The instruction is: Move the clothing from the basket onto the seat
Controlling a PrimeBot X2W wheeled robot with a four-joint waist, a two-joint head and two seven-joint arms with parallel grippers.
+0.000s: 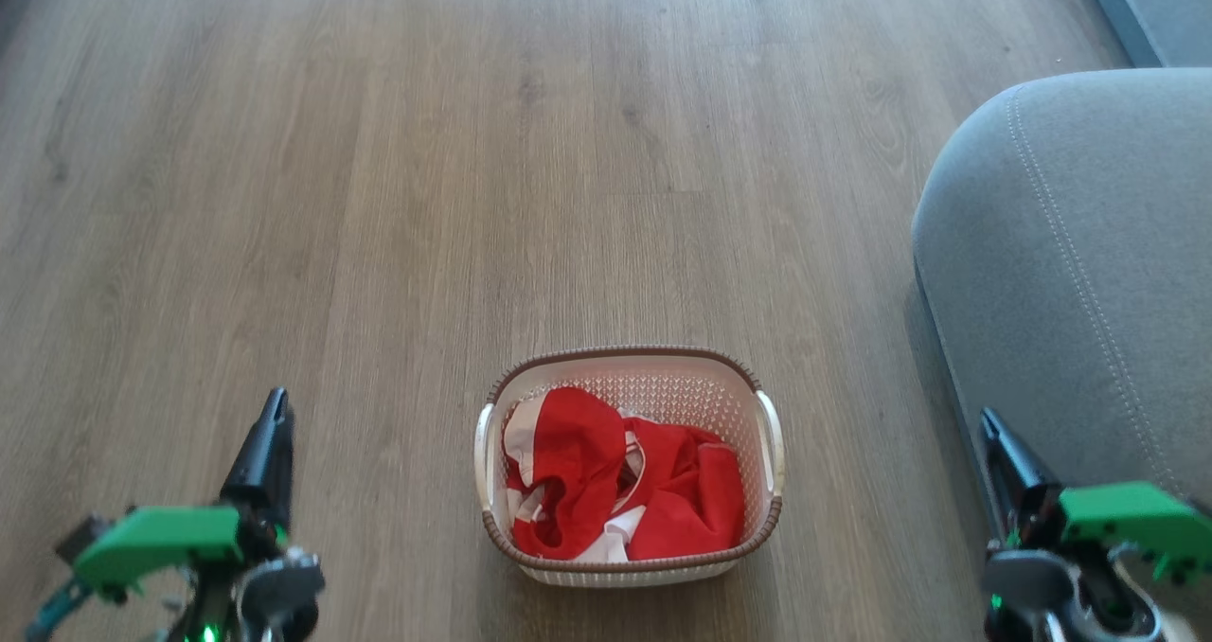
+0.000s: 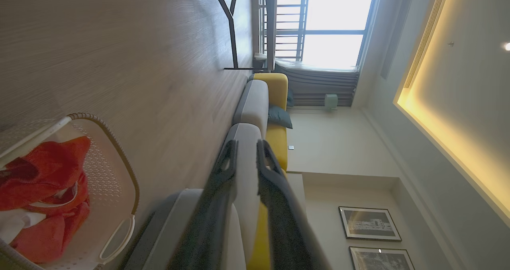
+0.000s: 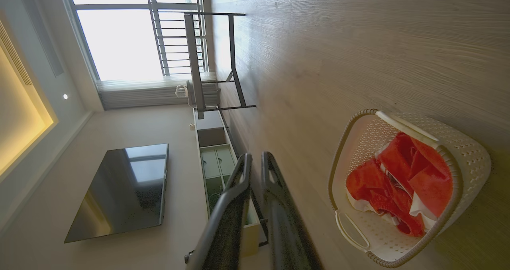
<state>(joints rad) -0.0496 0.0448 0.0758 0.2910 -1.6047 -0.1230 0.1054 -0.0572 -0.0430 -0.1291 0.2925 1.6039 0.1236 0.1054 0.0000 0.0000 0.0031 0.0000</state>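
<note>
Wood floor (image 1: 473,150) open around the basket (image 1: 625,350), seat (image 1: 1070,273) edge well apart.

The clothing (image 1: 568,453) is bright red with white bands. The basket (image 1: 663,391) is cream, its walls dotted with small holes, its rim brown and braided. The seat (image 1: 1070,273) is grey with a double pale stitching line, and the floor (image 1: 379,197) is light brown wood grain.
</note>
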